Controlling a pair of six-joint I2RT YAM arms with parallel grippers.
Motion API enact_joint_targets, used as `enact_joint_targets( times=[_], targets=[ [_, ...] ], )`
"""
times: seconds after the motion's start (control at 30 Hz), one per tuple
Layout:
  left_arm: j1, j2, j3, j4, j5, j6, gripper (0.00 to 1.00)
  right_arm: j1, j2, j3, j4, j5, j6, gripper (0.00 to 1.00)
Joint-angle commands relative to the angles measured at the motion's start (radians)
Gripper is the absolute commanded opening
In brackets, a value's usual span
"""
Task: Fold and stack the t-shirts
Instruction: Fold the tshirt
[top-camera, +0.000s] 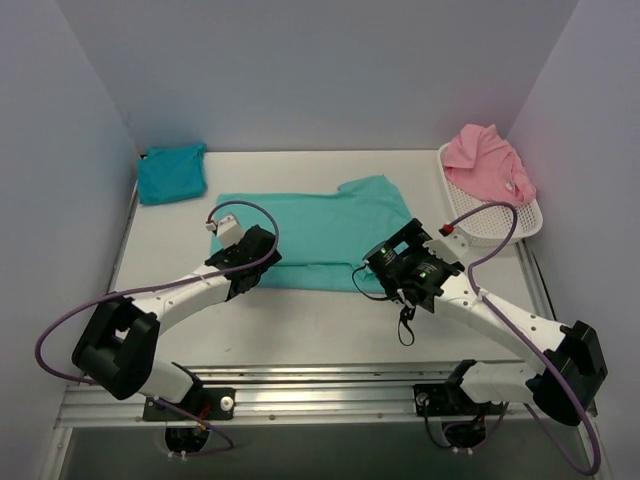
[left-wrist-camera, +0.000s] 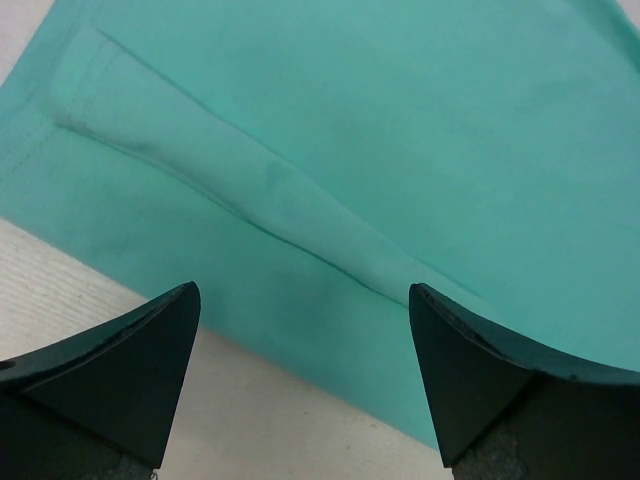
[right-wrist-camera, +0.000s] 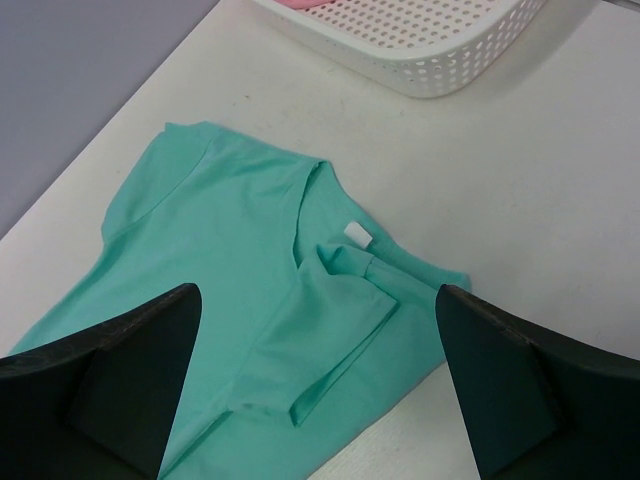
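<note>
The sea-green t-shirt (top-camera: 315, 235) lies spread on the table, its near side folded over. My left gripper (top-camera: 262, 243) is open over its near left edge; the left wrist view shows the cloth (left-wrist-camera: 350, 170) with a fold ridge between the fingers. My right gripper (top-camera: 377, 262) is open over its near right corner, above the folded sleeve (right-wrist-camera: 330, 330) and collar label. The turquoise-blue t-shirt (top-camera: 172, 172) lies folded at the far left. The pink t-shirt (top-camera: 487, 160) lies heaped in the white basket (top-camera: 500, 222).
The white mesh basket stands at the far right and shows in the right wrist view (right-wrist-camera: 420, 45). Grey walls close in the table on three sides. A metal rail (top-camera: 320, 385) runs along the near edge.
</note>
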Motion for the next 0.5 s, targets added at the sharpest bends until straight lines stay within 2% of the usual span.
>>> enact_joint_targets(
  times=[0.0,0.17,0.47],
  targets=[
    [-0.012,0.008,-0.031,0.003,-0.044,-0.064,0.94,0.017,-0.011,-0.02,-0.06,0.065,0.042,1.0],
    [-0.026,0.098,-0.061,0.087,-0.027,-0.068,0.94,0.02,-0.021,-0.035,-0.072,0.068,0.058,1.0],
    [-0.023,0.213,0.021,0.141,-0.073,-0.033,0.95,0.028,-0.047,-0.038,-0.103,0.082,0.071,1.0]
  ],
)
